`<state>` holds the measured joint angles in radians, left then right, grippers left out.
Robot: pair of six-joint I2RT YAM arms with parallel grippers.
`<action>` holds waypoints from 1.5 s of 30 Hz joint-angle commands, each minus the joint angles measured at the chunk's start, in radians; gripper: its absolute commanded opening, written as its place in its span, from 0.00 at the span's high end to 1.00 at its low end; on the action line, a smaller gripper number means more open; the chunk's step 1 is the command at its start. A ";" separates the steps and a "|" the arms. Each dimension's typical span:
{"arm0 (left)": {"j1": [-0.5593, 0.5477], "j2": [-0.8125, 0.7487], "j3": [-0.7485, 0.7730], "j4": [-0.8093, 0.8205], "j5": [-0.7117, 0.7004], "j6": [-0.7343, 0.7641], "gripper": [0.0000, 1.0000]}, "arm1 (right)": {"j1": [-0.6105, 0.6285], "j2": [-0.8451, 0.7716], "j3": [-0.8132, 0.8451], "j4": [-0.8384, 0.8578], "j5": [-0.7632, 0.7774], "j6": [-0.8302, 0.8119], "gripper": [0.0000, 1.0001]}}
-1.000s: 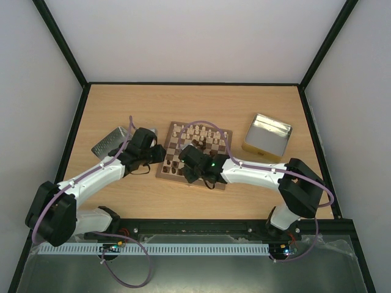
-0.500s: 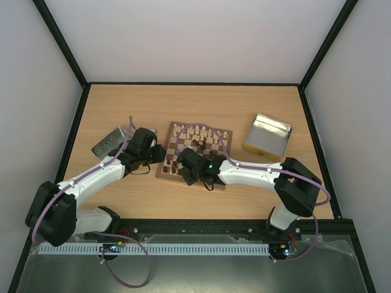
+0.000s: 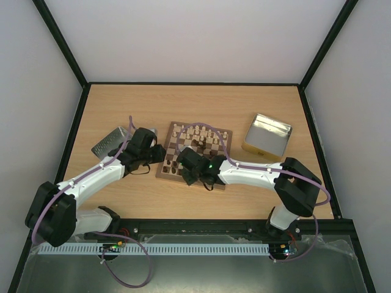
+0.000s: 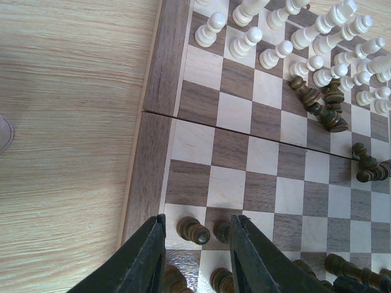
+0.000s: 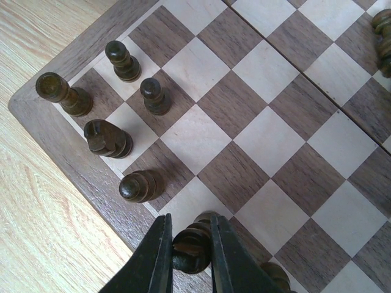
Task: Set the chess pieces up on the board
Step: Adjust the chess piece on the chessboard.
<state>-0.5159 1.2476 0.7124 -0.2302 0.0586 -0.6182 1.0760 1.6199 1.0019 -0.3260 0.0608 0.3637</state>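
Setting out the dark side: gripping a dark piece (image 5: 190,247) in the right fingers (image 5: 153,262) at the near edge of the board (image 5: 195,137) on the desk (image 3: 183,104), with the left fingers (image 4: 143,262) parted over a corner pawn (image 4: 192,231). Next, likely: standing it upright on its square, then releasing.

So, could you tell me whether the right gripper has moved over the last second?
Yes. Seen from above, the right gripper has shifted slightly left along the board's near edge, toward its near-left corner, shut on a dark piece.

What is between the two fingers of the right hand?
A dark chess piece, pinched by the right hand. The right wrist view shows it.
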 commanded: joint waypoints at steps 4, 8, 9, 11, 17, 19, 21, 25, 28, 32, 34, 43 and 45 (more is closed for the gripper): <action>0.007 -0.022 -0.008 -0.010 -0.013 -0.008 0.68 | 0.009 -0.014 -0.019 0.079 0.023 0.044 0.92; 0.007 -0.025 -0.009 -0.012 -0.014 -0.008 0.68 | 0.009 -0.012 -0.034 0.101 0.007 0.064 0.90; 0.007 -0.026 -0.009 -0.012 -0.014 -0.007 0.68 | 0.009 -0.010 -0.037 0.104 0.007 0.069 0.90; 0.007 -0.029 -0.010 -0.013 -0.014 -0.008 0.68 | 0.009 -0.003 -0.039 0.099 0.017 0.075 0.90; 0.008 -0.033 -0.014 -0.012 -0.012 -0.008 0.68 | 0.009 -0.003 -0.047 0.089 0.024 0.085 0.88; 0.008 -0.035 -0.014 -0.012 -0.013 -0.008 0.68 | 0.009 -0.002 -0.047 0.086 0.024 0.091 0.86; 0.007 -0.036 -0.017 -0.012 -0.013 -0.009 0.68 | 0.009 -0.003 -0.046 0.083 0.028 0.100 0.85; 0.007 -0.038 -0.016 -0.014 -0.013 -0.010 0.68 | 0.009 -0.002 -0.033 0.056 0.059 0.123 0.78; 0.008 -0.038 -0.017 -0.013 -0.011 -0.010 0.68 | 0.009 -0.006 -0.028 0.047 0.088 0.134 0.72; 0.008 -0.037 -0.013 -0.012 -0.011 -0.008 0.68 | 0.009 -0.005 -0.017 0.047 0.106 0.135 0.66; 0.008 -0.036 -0.012 -0.014 -0.011 -0.009 0.68 | 0.009 0.000 -0.009 0.043 0.111 0.133 0.64; 0.009 -0.043 -0.008 -0.017 -0.011 -0.009 0.67 | 0.007 -0.058 0.005 0.031 0.164 0.159 0.60; 0.008 -0.043 -0.008 -0.015 -0.013 -0.010 0.67 | 0.007 -0.094 -0.003 0.032 0.175 0.173 0.58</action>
<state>-0.5156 1.2297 0.7044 -0.2317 0.0521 -0.6193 1.0760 1.6085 0.9817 -0.2661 0.1730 0.5003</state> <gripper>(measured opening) 0.324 0.402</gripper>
